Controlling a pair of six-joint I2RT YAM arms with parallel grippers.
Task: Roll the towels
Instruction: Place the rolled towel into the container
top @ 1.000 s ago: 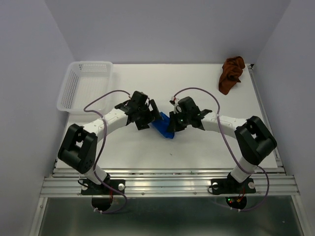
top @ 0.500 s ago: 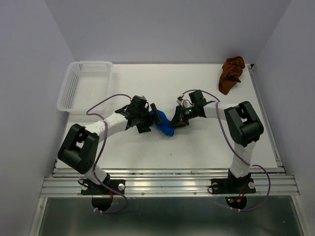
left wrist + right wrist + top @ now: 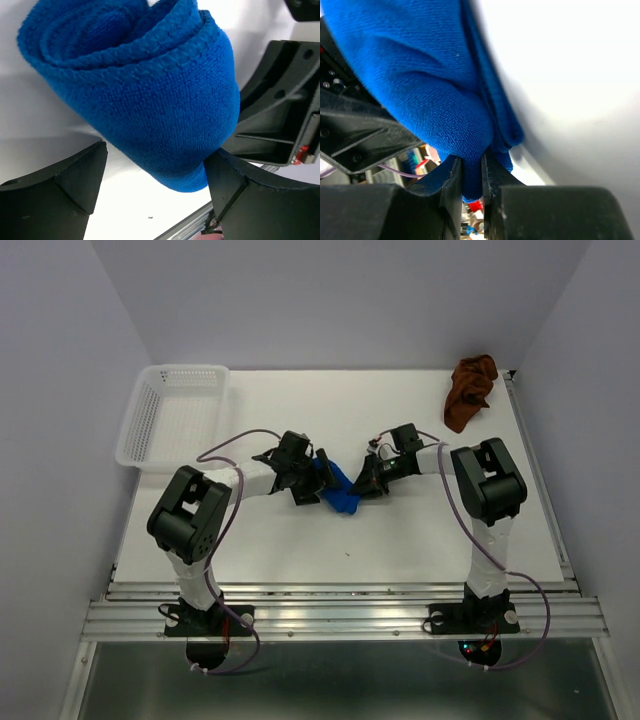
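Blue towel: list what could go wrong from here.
1. The right gripper pinches only a thin edge of the blue towel; it may slip out.
2. The left gripper has its jaws wide around the roll, so it may loosen.
3. Both grippers crowd close and could collide.

**Cloth, plastic, smooth tabletop**

The blue towel point(image 3: 150, 100) is soft, matt cloth with a fine textured weave and a stitched hem. The brown towel point(image 3: 470, 390) looks matt too. The fingers point(image 3: 65, 185) are matt black plastic, the basket point(image 3: 142, 418) perforated white plastic, the table point(image 3: 400, 540) smooth white.
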